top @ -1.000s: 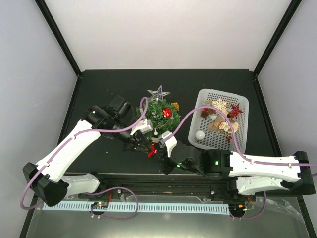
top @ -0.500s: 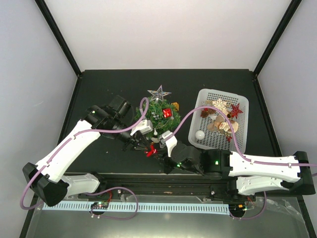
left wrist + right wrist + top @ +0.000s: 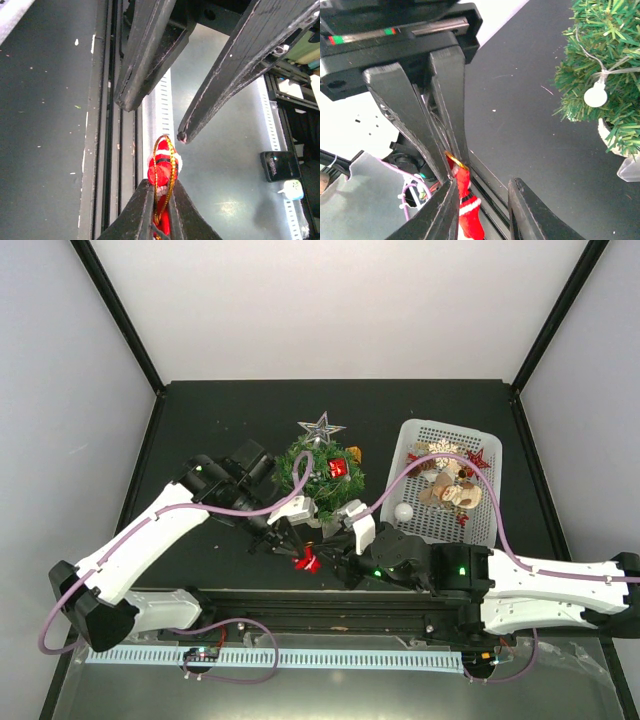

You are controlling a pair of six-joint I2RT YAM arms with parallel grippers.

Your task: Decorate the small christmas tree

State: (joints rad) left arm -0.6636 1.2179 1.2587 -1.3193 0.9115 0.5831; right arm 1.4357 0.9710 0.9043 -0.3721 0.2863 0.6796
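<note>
The small christmas tree (image 3: pixel 318 472) stands on the dark table (image 3: pixel 220 410), a star (image 3: pixel 321 427) on top. Left of the tree and nearer the arm bases, the left gripper (image 3: pixel 161 189) has its fingers (image 3: pixel 142 210) pressed together on the gold loop of a small red Santa ornament (image 3: pixel 164 162) — a thin pinch, right at the tips. Just in front of the tree's white pot (image 3: pixel 612 140), the right gripper (image 3: pixel 484 184) has its fingers (image 3: pixel 445 210) apart, with the Santa clear of both of them.

As I judge the risks:
- A finger may catch the Santa as it pulls away and tug the cord from the pinch.
- The squeezed loop may be too flat to slip over a branch.
- A push on the branches may tip the tree — its base looks small.
</note>
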